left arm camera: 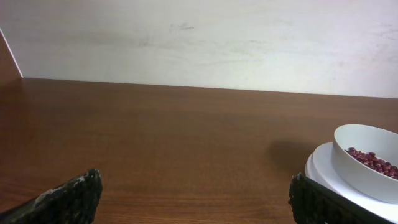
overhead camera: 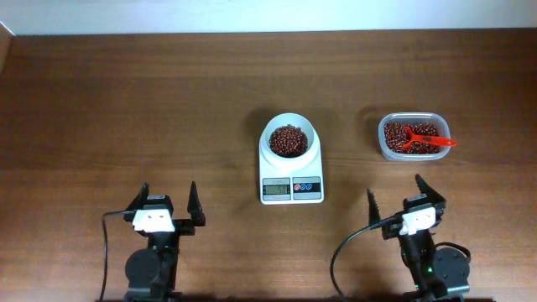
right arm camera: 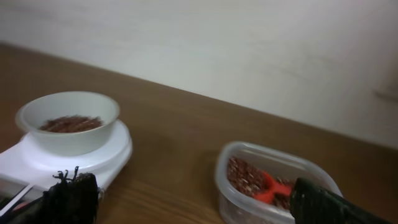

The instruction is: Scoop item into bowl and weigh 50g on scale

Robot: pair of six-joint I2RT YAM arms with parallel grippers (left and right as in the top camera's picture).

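Note:
The white bowl (overhead camera: 289, 138) stands on the white scale (overhead camera: 291, 190) at the table's middle and holds dark red beans (overhead camera: 289, 140). It also shows in the left wrist view (left arm camera: 367, 163) and the right wrist view (right arm camera: 68, 121). A clear tub (overhead camera: 413, 137) at the right holds more beans (overhead camera: 397, 134) and a red scoop (overhead camera: 426, 139); the tub shows in the right wrist view (right arm camera: 273, 180). My left gripper (overhead camera: 165, 201) is open and empty near the front left. My right gripper (overhead camera: 394, 192) is open and empty at the front right, short of the tub.
The scale's display (overhead camera: 276, 190) and its two buttons (overhead camera: 307, 186) face the front edge. A pale wall (left arm camera: 199, 43) runs along the far edge of the wooden table (overhead camera: 126, 109). Black cables trail from both grippers.

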